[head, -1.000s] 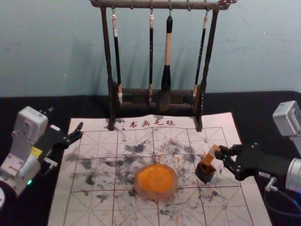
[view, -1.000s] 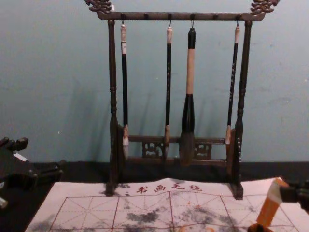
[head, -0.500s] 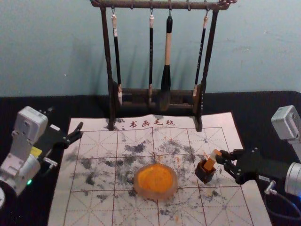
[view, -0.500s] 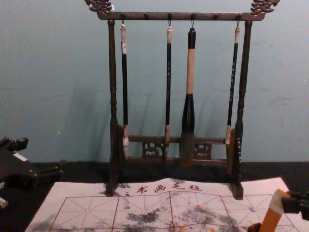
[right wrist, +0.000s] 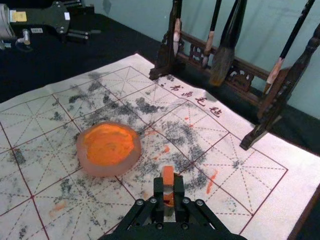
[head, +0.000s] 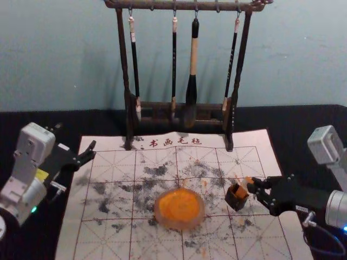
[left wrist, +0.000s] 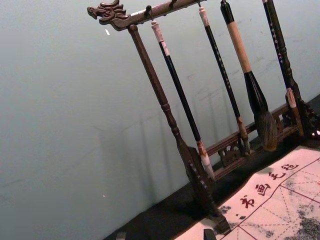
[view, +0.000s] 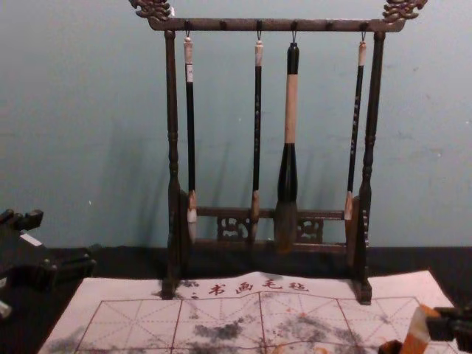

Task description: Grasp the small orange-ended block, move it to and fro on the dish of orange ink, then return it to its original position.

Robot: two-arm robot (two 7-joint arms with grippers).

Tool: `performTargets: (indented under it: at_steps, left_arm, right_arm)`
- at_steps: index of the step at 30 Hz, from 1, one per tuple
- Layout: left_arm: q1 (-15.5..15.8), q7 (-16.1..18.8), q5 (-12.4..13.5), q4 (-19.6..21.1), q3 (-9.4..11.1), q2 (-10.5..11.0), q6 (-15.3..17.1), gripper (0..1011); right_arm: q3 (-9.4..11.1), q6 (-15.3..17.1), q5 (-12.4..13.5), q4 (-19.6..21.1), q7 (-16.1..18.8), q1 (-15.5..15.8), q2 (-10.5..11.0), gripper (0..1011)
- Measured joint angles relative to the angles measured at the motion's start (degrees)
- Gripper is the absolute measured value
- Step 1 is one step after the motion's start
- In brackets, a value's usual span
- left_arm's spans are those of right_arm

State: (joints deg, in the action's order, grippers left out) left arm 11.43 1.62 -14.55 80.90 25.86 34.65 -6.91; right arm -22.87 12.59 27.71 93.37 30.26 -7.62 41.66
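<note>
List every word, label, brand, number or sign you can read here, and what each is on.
"书画毛毡": on the white mat.
Small characters on the second and fourth brushes from the left: too small to read.
White label on the leftmost brush: unreadable.
White labels on left gripper and right gripper: unreadable.

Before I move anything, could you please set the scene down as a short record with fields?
block: orange with a pale band, tilted, lower end at the mouth of the small box
held by: right gripper, closed on the block
small box: dark, open-topped, on the mat, to the right of the dish; small box at
dish: round, on the mat, holding orange ink
left gripper: open, by the mat's far left corner
rack: behind, four brushes hanging
mat: gridded, stained dark and orange
</note>
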Motion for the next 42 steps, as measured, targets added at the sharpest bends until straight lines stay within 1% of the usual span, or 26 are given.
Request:
performTargets:
  at_steps: [6,19,33,42]
  left_arm:
    - [0.0,0.0,0.0,0.0,0.0,0.0,0.0,1001]
    - [0.0,0.0,0.0,0.0,0.0,0.0,0.0,1001]
    - [0.0,0.0,0.0,0.0,0.0,0.0,0.0,1001]
    - [0.0,0.0,0.0,0.0,0.0,0.0,0.0,1001]
  right_arm:
    - [-0.59,0.63,-0.48,-0.63,0.06,-0.51,-0.22,83]
    - [-2.06,1.89,-2.09,-2.8,0.19,-2.58,-1.44,83]
    - [-2.52,2.17,-3.03,-3.33,0.4,-3.23,-1.9,84]
    - [-2.51,2.11,-3.06,-3.34,0.37,-3.2,-1.91,83]
